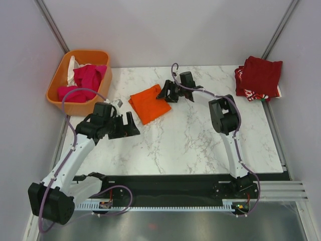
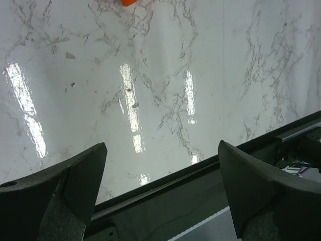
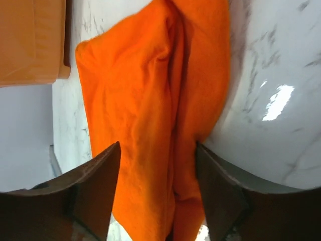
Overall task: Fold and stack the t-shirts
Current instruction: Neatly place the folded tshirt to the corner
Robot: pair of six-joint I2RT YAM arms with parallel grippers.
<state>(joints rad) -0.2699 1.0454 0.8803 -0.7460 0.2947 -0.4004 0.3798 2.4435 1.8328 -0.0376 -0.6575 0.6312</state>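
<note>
The orange shirt is lying roughly folded on the table, left of centre toward the far edge. The right gripper is hanging over the shirt's right side. In the right wrist view its jaws are standing apart, with a raised ridge of the cloth between them; I cannot tell whether the fingers are touching it. The left gripper is hovering near the shirt's near-left corner, and its jaws are also gaping wide over bare marble. A magenta shirt and a white shirt are sitting crumpled in the basket at the far left corner. A dark red shirt is resting on a patterned shirt at the far right corner, well apart from both grippers.
</note>
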